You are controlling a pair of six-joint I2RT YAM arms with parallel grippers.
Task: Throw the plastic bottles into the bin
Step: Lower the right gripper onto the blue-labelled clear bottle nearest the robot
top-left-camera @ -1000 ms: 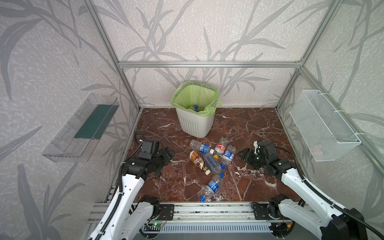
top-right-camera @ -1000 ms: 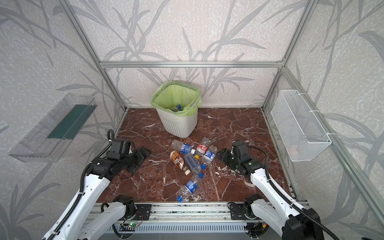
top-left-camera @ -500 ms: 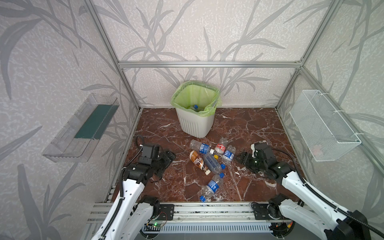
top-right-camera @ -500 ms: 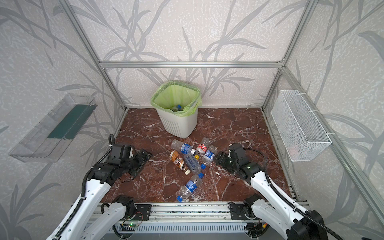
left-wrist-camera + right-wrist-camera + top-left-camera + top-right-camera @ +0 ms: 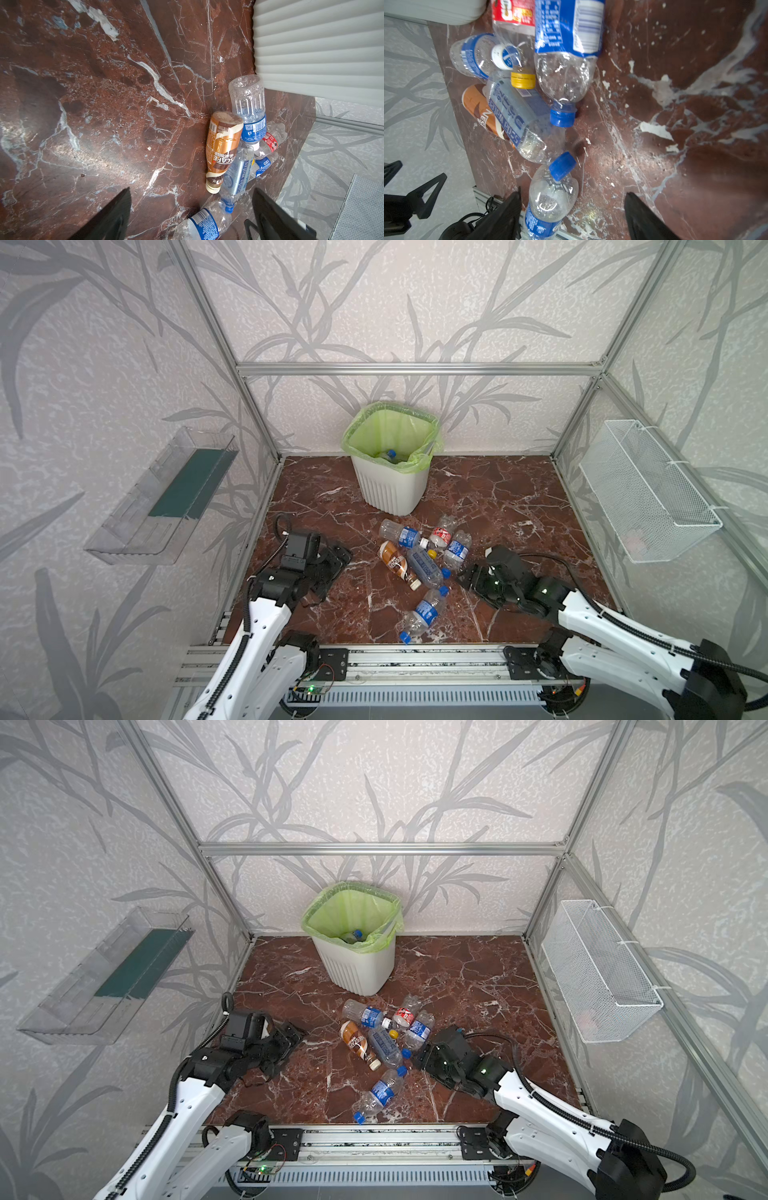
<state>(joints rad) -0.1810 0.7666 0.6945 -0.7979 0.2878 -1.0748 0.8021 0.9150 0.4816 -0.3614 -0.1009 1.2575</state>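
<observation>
Several plastic bottles lie in a heap on the red marble floor: a brown-gold one [image 5: 395, 562], a pale soda-water one [image 5: 424, 568], a red-labelled one [image 5: 441, 531] and blue-labelled ones [image 5: 401, 533]. One blue-labelled bottle [image 5: 424, 612] lies apart, nearer the front rail. The bin [image 5: 390, 485], white, ribbed and green-lined, stands at the back with a bottle inside [image 5: 388, 455]. My left gripper [image 5: 336, 560] is open and empty, left of the heap. My right gripper [image 5: 465, 576] is open just right of the heap. In the right wrist view the separate bottle [image 5: 550, 199] lies by one of its fingers [image 5: 506, 212], not gripped.
A clear plastic tray [image 5: 166, 497] hangs on the left wall and a white wire-mesh basket [image 5: 648, 497] on the right wall. Aluminium frame posts stand at the corners, and a rail [image 5: 415, 659] runs along the front edge.
My right gripper has moved left and toward the front, up to the heap, with its jaws wider apart. My left gripper has drawn slightly back toward the front.
</observation>
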